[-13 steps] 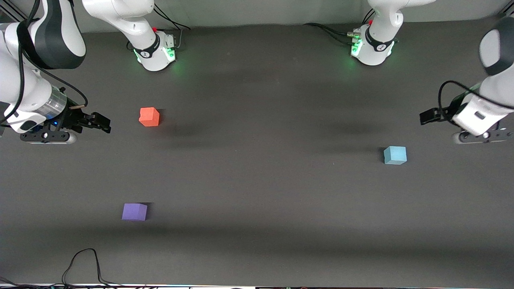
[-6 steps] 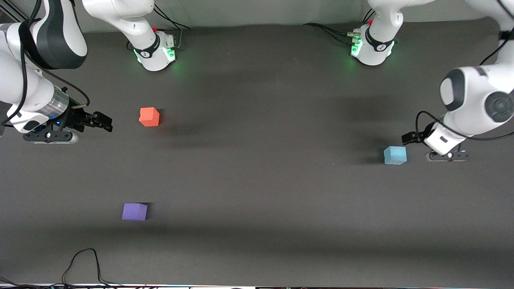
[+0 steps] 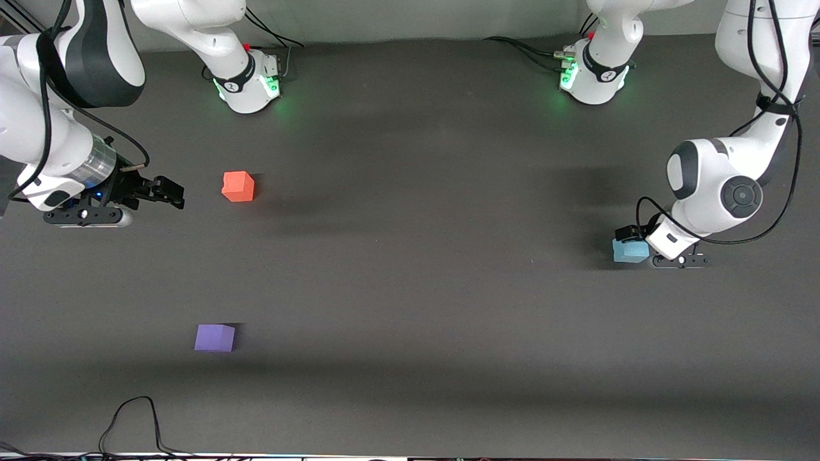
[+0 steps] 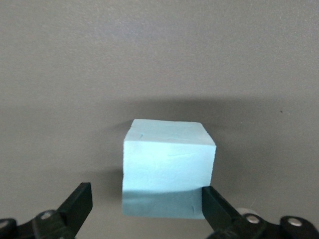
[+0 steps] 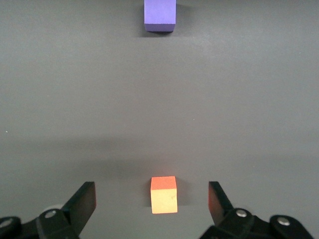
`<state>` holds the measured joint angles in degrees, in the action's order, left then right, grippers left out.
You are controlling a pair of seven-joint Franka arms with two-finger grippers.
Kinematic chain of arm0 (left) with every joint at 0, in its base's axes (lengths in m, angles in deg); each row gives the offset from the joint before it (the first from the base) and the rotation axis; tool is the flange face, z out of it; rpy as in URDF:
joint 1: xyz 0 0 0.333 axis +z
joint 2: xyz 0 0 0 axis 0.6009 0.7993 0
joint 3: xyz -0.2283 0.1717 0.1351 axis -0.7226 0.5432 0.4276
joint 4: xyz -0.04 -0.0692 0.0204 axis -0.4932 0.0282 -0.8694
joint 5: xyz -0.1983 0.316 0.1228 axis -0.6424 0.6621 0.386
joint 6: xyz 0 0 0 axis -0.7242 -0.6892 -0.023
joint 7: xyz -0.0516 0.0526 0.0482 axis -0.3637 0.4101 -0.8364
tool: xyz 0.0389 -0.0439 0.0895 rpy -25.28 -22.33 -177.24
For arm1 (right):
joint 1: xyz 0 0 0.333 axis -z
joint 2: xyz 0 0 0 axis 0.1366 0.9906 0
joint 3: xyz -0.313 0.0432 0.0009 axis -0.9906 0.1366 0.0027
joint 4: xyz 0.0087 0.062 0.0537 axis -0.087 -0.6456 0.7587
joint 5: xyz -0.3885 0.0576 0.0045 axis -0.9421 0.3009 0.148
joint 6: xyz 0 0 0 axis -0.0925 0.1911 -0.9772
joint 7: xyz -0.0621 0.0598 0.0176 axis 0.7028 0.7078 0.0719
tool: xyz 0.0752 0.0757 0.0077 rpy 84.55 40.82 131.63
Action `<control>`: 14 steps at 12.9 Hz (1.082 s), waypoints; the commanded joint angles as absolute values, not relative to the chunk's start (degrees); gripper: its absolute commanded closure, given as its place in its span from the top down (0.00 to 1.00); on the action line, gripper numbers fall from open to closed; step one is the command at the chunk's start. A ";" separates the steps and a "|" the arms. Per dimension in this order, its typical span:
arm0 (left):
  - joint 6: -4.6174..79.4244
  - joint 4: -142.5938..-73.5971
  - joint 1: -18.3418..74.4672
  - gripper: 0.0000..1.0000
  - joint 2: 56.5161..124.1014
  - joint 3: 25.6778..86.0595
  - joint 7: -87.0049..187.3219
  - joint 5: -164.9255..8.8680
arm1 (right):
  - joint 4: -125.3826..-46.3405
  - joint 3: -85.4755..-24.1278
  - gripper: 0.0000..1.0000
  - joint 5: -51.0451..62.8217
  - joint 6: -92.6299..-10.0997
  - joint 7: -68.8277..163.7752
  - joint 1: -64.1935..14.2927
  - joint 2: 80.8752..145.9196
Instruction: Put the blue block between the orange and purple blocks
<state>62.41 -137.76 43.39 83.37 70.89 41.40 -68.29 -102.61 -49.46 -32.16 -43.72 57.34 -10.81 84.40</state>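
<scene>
left wrist view: the blue block (image 4: 168,167) is seen between the wide, empty fingers of the left gripper (image 4: 147,206), at the left arm's end of the table (image 3: 410,288). right gripper (image 3: 168,192), also wide, waits high above the table.

We see the blue block (image 3: 630,250), a small sky-blue matte cube, flat on the bench at the right of the frame, about mid-height, its top partly covered from above. The orange block (image 3: 237,186), an orange-red cube, sits flat at left of centre in the upper half. The purple block (image 3: 214,337), a violet cube, lies lower in the frame, almost straight below the orange one and well apart from it.
</scene>
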 commanded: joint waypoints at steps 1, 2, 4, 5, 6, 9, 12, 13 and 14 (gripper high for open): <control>64.03 -138.55 43.00 1.00 83.76 70.94 40.81 -70.26 | -102.77 -50.05 1.00 -32.71 -42.62 58.75 -11.02 82.90; 64.90 -138.81 43.09 0.99 84.02 70.94 40.81 -70.35 | -102.77 -50.14 1.00 -32.63 -42.27 58.75 -10.93 82.73; 65.43 -139.08 43.18 0.99 84.55 70.86 40.98 -70.53 | -102.68 -50.84 1.00 -32.54 -41.74 58.75 -10.84 82.29; 65.44 -139.08 43.09 0.99 84.64 70.85 40.81 -71.05 | -102.68 -51.19 1.00 -32.45 -41.48 58.57 -10.84 81.94; 65.44 -139.08 43.18 0.98 84.73 70.85 40.81 -71.32 | -102.68 -51.55 1.00 -32.45 -41.39 58.40 -10.75 81.76; 65.52 -139.08 43.27 0.85 85.16 70.77 40.81 -71.50 | -102.51 -52.34 1.00 -32.28 -40.69 58.04 -10.75 81.58; 68.15 -140.04 43.35 0.32 85.61 70.77 40.81 -71.76 | -102.33 -52.34 1.00 -32.19 -40.69 58.04 -10.84 81.50; 68.25 -140.22 43.35 0.06 85.52 70.77 40.81 -71.76 | -102.33 -52.34 1.00 -32.10 -40.69 58.04 -10.84 81.58; 68.25 -140.22 43.35 0.00 85.52 70.77 40.81 -71.76 | -102.24 -52.34 1.00 -32.10 -40.77 58.04 -10.93 81.67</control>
